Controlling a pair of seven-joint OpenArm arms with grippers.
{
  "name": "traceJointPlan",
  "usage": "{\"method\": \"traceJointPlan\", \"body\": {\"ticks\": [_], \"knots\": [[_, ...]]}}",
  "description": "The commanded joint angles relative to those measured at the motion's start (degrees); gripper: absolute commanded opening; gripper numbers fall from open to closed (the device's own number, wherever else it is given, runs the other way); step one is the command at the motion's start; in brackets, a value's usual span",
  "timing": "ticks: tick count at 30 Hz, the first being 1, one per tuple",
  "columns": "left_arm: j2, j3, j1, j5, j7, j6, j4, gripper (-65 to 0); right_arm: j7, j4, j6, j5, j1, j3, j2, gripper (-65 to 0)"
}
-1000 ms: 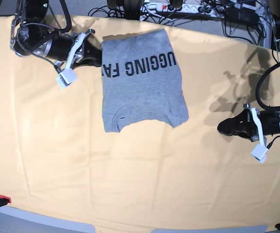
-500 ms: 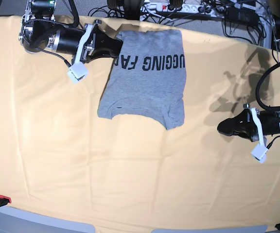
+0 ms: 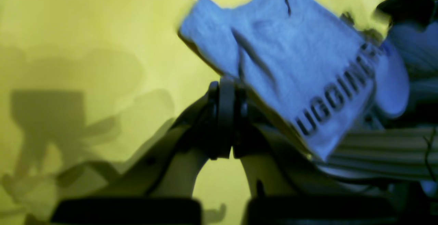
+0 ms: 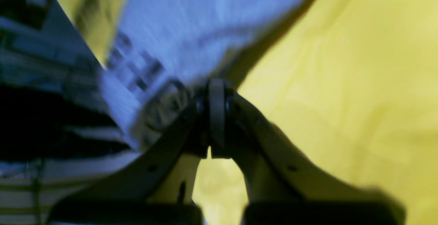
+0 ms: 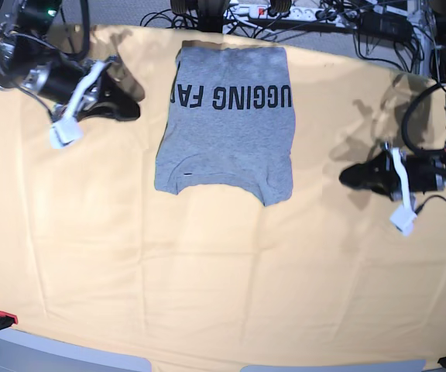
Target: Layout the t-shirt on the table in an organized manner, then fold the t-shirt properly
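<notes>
With its sides already tucked under, the t-shirt (image 5: pixel 227 132) lies flat on the desk (image 5: pixel 207 279) between the two tools, the right tool (image 5: pixel 126 105) and left tool (image 5: pixel 351 174) both pressed together, empty, leaving the narrowed panel free for folding.

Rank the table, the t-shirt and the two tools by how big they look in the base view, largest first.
1. table, it nearly fills the view.
2. t-shirt.
3. left tool and right tool: both shut, look alike in size, so no ranking between them.
</notes>
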Motion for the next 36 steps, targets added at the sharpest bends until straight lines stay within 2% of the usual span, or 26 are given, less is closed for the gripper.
{"method": "traceJointPlan", "body": {"ticks": [1,3,8,14,18,19,23,26,29,31,34,36], "knots": [[-1.27,-0.52,0.04,-1.91,-1.06,-0.3,3.28,-65.0,1.17,1.88,0.32,3.54,0.31,1.81,0.5,-65.0],[-1.29,-0.55,3.28,-1.91,-1.06,-0.3,8.9,-65.0,1.17,3.65,0.32,8.11,-0.52,5.18,0.48,-65.0],[-1.2,-4.24,13.49,-1.91,-1.06,-0.13,24.7,-65.0,1.17,9.27,0.32,8.73,-6.43,12.15,0.22,-65.0],[-0.98,-13.73,28.5,-1.91,-1.06,-0.07,39.32,-65.0,1.17,16.98,0.32,8.73,-17.49,16.68,0.2,-65.0],[1.49,-21.84,41.46,-1.91,-1.06,1.18,45.68,-65.0,1.17,17.14,0.32,8.73,-26.25,20.17,0.04,-65.0],[2.03,-23.63,44.96,-1.91,-1.06,2.12,46.47,-65.0,1.17,17.14,0.32,8.73,-28.48,20.87,-0.22,-65.0],[2.29,-28.57,61.4,-1.91,-1.06,2.23,47.25,-65.0,1.17,17.14,0.32,8.73,-37.11,21.62,-2.14,-65.0],[2.47,-29.29,72.32,-1.91,-1.06,2.25,47.25,-65.0,1.17,17.14,0.32,8.73,-42.56,21.59,-2.21,-65.0],[5.01,-29.2,80.08,-0.42,-1.06,1.66,46.6,-65.0,1.17,15.69,0.32,8.73,-46.25,21.22,-2.19,-65.0],[6.93,-28.74,82.38,3.19,-1.06,0.7,44.41,-65.0,1.17,11.65,0.32,8.73,-46.88,19.56,-2.16,-65.0],[8.52,-26.08,81.5,5.92,-1.06,0.7,38.86,-65.0,1.17,3.17,0.32,8.68,-45.77,15.21,-1.64,-65.0],[9.42,-22.58,79.34,7.48,-1.06,0.15,34.23,-65.0,1.17,-4.11,0.32,5.31,-44.06,11.65,-0.7,-65.0]]}}
